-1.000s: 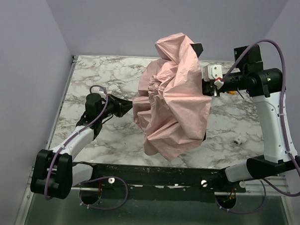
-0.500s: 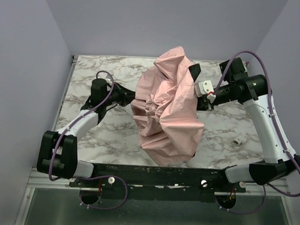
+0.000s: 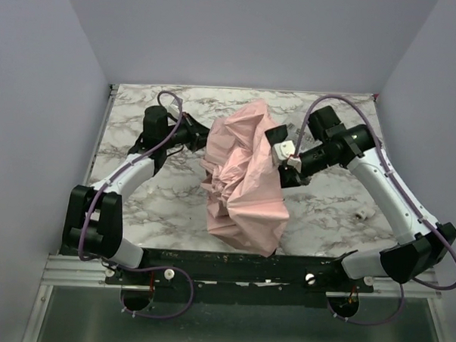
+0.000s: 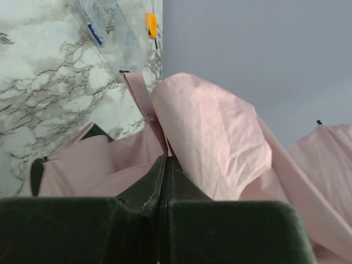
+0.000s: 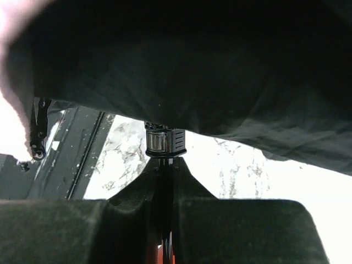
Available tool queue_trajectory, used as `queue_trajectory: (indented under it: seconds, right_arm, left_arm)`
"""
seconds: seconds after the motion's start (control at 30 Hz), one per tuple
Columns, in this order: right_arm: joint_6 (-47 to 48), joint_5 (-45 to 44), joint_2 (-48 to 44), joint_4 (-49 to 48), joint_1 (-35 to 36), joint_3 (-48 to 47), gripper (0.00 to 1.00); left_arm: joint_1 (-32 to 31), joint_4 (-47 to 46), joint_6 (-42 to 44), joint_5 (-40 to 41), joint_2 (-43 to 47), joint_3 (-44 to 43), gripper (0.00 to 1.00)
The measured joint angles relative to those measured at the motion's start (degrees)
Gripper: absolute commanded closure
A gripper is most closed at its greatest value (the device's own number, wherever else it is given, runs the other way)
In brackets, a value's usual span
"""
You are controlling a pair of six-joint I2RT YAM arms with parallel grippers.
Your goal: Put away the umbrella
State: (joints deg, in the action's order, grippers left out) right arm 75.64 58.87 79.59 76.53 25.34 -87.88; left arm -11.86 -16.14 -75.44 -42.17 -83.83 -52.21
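The pale pink umbrella (image 3: 244, 183) hangs half folded above the middle of the table, its canopy bunched and drooping toward the near edge. My left gripper (image 3: 201, 139) is at its left side, shut on a pink strap and a fold of fabric (image 4: 144, 102); the fingertips (image 4: 166, 160) are pressed together. My right gripper (image 3: 274, 149) is at the umbrella's right side, partly under the canopy. In the right wrist view it is shut (image 5: 165, 162) on the thin dark shaft just below a black and metal collar (image 5: 164, 142). The dark underside of the canopy (image 5: 192, 71) fills the top of that view.
A clear labelled plastic packet (image 4: 113, 30) and a separate orange object lie on the marble table (image 3: 136, 201) near the back wall. A small white object (image 3: 362, 215) lies on the right. Grey walls close in the table on three sides.
Both arms have swung in toward the table's middle. The umbrella has moved left and lower, and its canopy has collapsed from a wide spread into a narrower bundle.
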Motion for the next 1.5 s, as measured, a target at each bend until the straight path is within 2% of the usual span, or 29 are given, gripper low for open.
queue_trajectory:
  seconds: [0.2, 0.37, 0.57, 0.73, 0.93, 1.1, 1.27, 1.5]
  right_arm:
    - [-5.88, -4.87, 1.84, -5.84, 7.91, 4.37, 1.0]
    - [-9.99, -7.04, 3.13, -11.32, 8.81, 7.8, 1.0]
    - [-12.31, -13.16, 5.31, -16.83, 10.88, 16.7, 1.0]
    - [-12.66, -18.6, 6.91, -18.97, 11.85, 18.29, 1.0]
    - [-11.76, -19.5, 15.17, -18.99, 11.85, 16.33, 1.0]
    - [-10.05, -15.96, 24.15, -16.35, 9.99, 13.9, 1.0]
    - [-8.57, -10.71, 34.1, -11.58, 5.18, 5.95, 1.0]
    - [-8.81, -5.16, 48.02, -2.32, -0.85, -11.15, 1.0]
  left_arm:
    - [-2.03, -2.25, 4.09, -4.02, -4.15, -3.52, 1.0]
    - [-2.91, -5.79, 7.56, -6.16, -6.34, -3.63, 1.0]
    - [-2.86, -13.53, 8.22, -7.76, -7.63, -3.58, 1.0]
    - [-2.89, -14.32, 9.55, -8.11, -11.17, -5.55, 1.0]
    - [-2.89, -9.22, 14.97, -7.89, -14.8, -11.43, 1.0]
    - [-2.91, -3.34, 21.73, -6.82, -15.17, -13.44, 1.0]
    - [-2.91, 1.95, 27.26, -5.49, -17.35, -16.87, 1.0]
    - [-2.99, 6.82, 32.94, -3.23, -21.64, -21.09, 1.0]
